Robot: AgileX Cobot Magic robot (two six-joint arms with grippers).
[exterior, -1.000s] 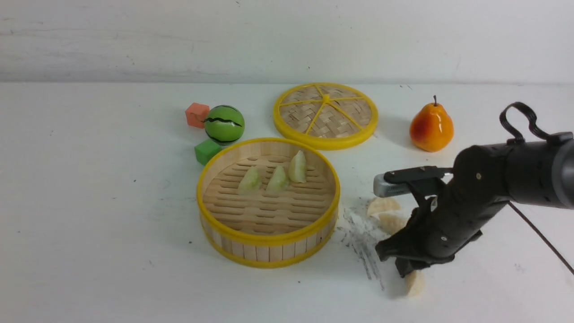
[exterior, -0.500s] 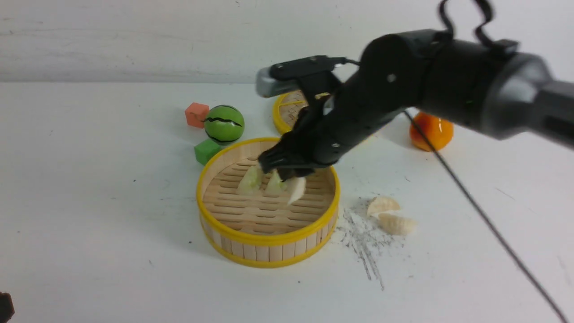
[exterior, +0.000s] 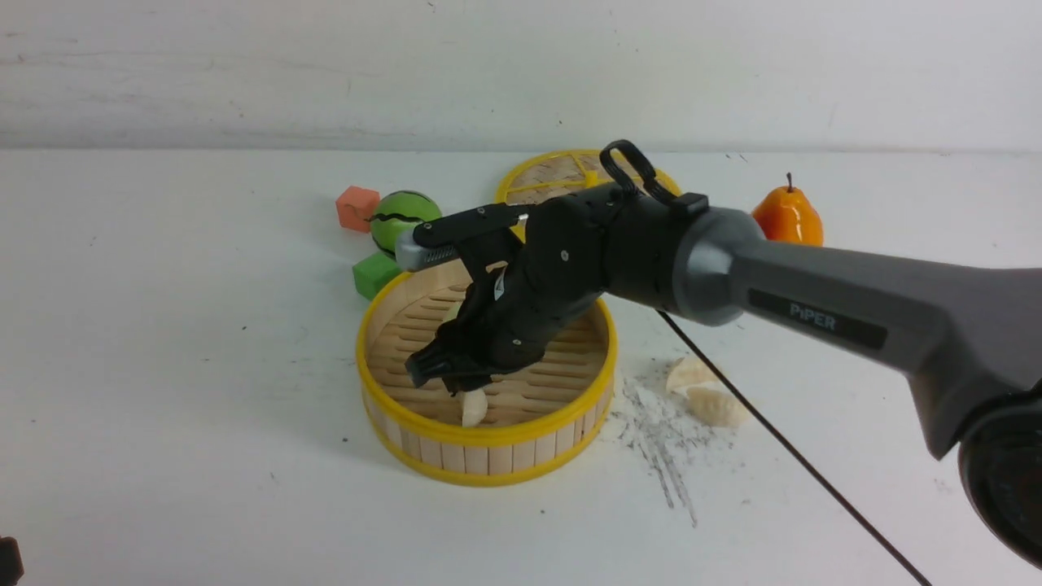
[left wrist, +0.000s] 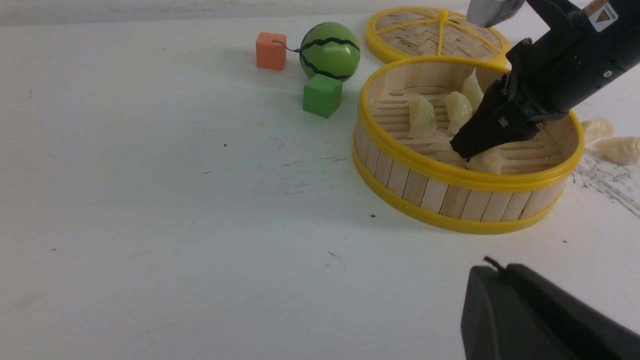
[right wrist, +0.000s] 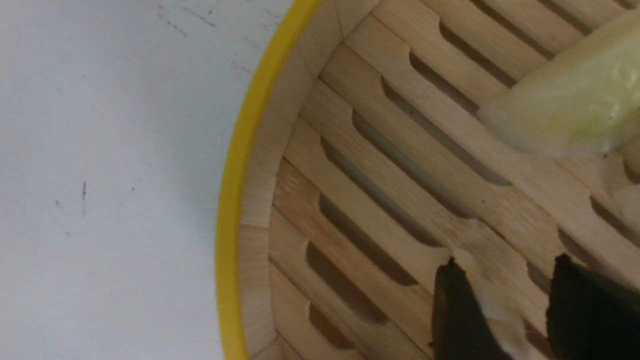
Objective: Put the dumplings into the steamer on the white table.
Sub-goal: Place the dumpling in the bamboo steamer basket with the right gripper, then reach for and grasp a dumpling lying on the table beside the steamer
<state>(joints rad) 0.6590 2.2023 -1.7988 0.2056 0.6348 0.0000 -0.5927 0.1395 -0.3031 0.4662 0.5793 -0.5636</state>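
Observation:
The steamer point(exterior: 488, 435) stands mid-table on the white table point(exterior: 163, 366). My right gripper point(exterior: 456, 382) reaches down inside it near the front wall. Its jaws stand apart around a cream-white dumpling point(exterior: 474, 407) that rests on the slat floor; the right wrist view shows that dumpling point(right wrist: 492, 295) against one finger, with floor showing before the other. Three pale green dumplings point(left wrist: 421, 117) lie at the steamer's back, mostly hidden by the arm in the front view. Two cream-white dumplings point(exterior: 718, 405) lie on the table to the steamer's right. My left gripper point(left wrist: 487, 270) is shut and empty, raised at the near left.
The woven lid point(exterior: 562, 175) lies behind the steamer. A green striped ball point(exterior: 399, 220), an orange cube point(exterior: 356, 207) and a green cube point(exterior: 373, 273) sit at its back left. An orange pear point(exterior: 785, 220) stands back right. Grey scratch marks point(exterior: 659, 439) and my arm's cable point(exterior: 781, 448) lie right of the steamer.
My right gripper carried the cream-white dumpling from the table at the right, over the steamer, then down to its front floor, where the jaws now stand apart around it.

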